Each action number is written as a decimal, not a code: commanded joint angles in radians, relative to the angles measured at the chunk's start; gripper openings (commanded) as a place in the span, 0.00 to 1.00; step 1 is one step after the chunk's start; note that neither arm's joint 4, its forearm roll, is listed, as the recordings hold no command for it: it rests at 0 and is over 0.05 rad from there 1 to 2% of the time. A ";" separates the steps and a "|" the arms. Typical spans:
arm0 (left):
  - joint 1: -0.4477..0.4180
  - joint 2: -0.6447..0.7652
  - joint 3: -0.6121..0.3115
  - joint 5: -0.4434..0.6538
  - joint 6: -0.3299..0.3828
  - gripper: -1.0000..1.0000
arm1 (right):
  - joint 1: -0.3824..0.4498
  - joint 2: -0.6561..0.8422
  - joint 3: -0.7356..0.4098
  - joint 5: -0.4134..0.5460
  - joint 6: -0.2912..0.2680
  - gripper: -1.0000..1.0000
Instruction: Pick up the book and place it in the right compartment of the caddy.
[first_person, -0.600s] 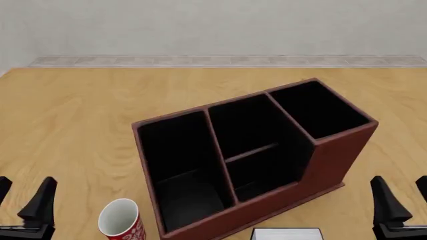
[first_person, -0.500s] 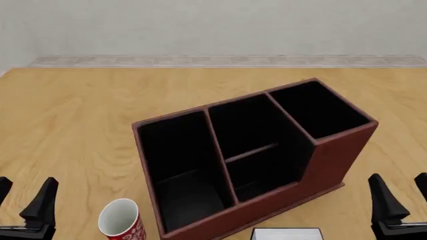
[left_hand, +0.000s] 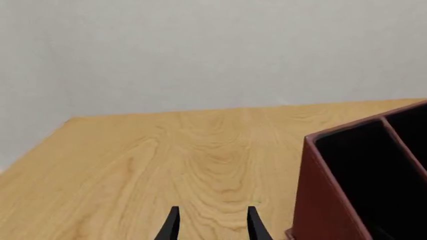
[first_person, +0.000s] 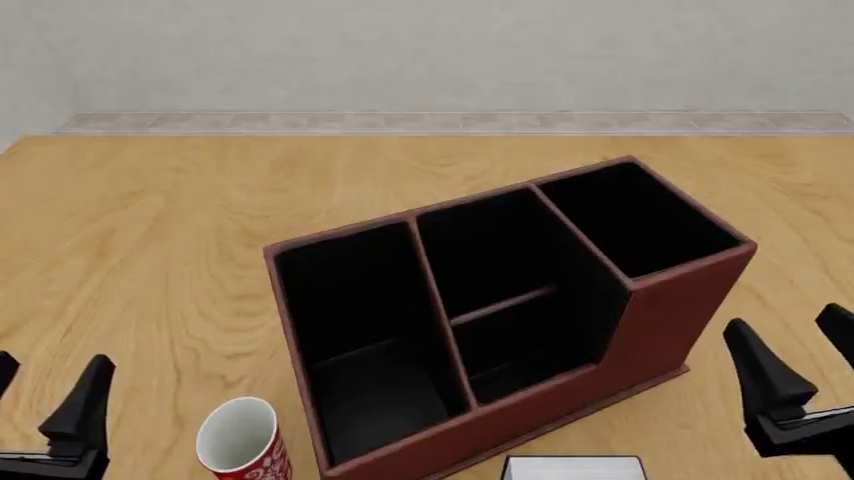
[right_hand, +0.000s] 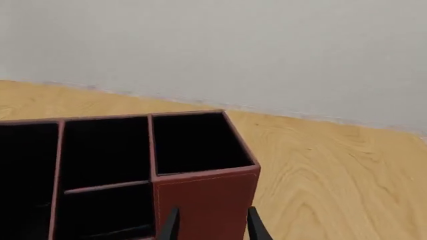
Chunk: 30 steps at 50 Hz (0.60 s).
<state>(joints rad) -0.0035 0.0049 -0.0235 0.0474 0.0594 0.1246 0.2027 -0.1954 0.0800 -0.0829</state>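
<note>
Here the caddy (first_person: 514, 320) sits askew in the middle of the table (first_person: 160, 220), its long axis running from near left to far right. The right compartment (first_person: 638, 218), the tall-walled black-lined section, lies at the far right end; beside it is the section split by a low divider (first_person: 505, 302), and the wide undivided section is at the near left.

The book (first_person: 574, 467) lies flat on the table at the near edge, just in front of the caddy's long near wall, right of centre; only its white top strip shows. The red-and-white patterned cup (first_person: 242, 440) stands upright near the caddy's near left corner, close to it but apart.

The left claw (first_person: 47, 410) hovers low at the near left corner, fingers pointing up and forward, spread apart and gripping nothing; in its wrist view the two dark fingertips (left_hand: 172, 226) frame bare table beside the caddy's left end wall (left_hand: 320, 200). The right claw (first_person: 801, 365) sits at the near right, a little higher in the front view, just right of the caddy's tall end, its fingers also parted and empty. Its wrist view looks along the fingertips (right_hand: 252, 225) at the caddy's tall red-brown end wall (right_hand: 203, 200).
</note>
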 joint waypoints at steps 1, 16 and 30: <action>0.026 0.001 -0.013 0.008 0.053 1.00 | 0.118 0.118 -0.182 0.189 -0.045 1.00; 0.028 0.000 -0.028 0.026 0.044 1.00 | 0.173 0.187 -0.343 0.421 -0.100 1.00; 0.035 -0.003 -0.025 0.027 0.061 1.00 | 0.296 0.325 -0.417 0.540 -0.140 1.00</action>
<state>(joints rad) 0.0269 0.0035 -0.0526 0.0738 0.1089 0.3459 0.4429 -0.5489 0.5326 -0.1950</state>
